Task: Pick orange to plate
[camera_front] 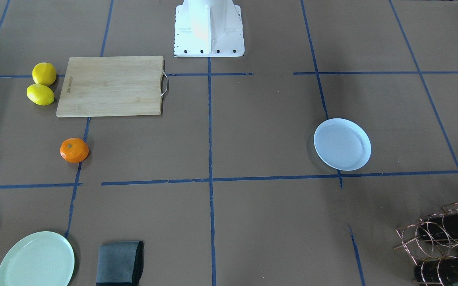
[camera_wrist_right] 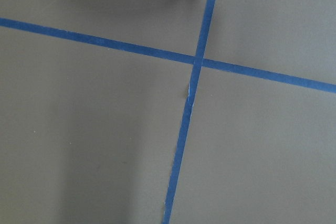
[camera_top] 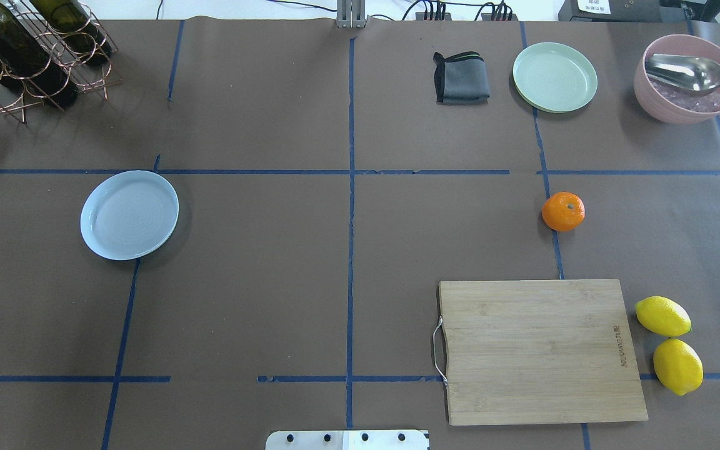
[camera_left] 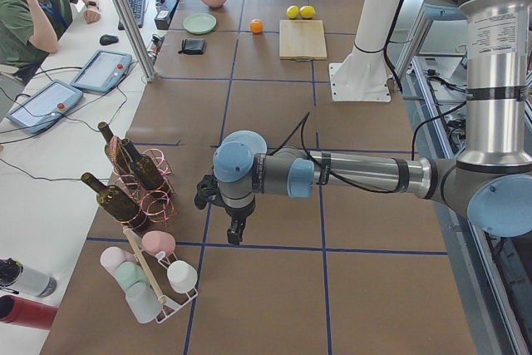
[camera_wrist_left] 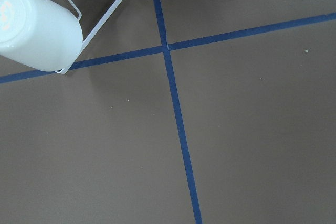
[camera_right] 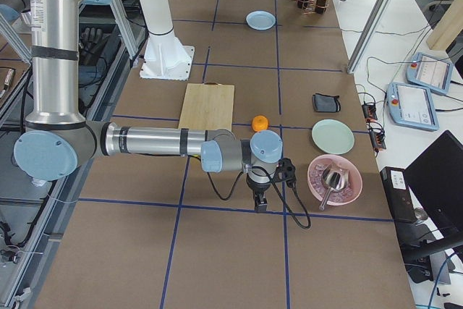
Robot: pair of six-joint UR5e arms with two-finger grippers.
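On brown paper (camera_top: pixel 272 281): round dimpled orange (camera_top: pixel 563 211), smooth rimmed plate (camera_top: pixel 129 214) well apart; both jaws' spread: cannot tell.

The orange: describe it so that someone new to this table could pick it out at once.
In the overhead view, find the wooden cutting board on the table's right half. Just past its far edge, apart from it, sits the orange. It is the only bright orange, slightly flattened round fruit; the two lemons beside the board are yellow and oval.
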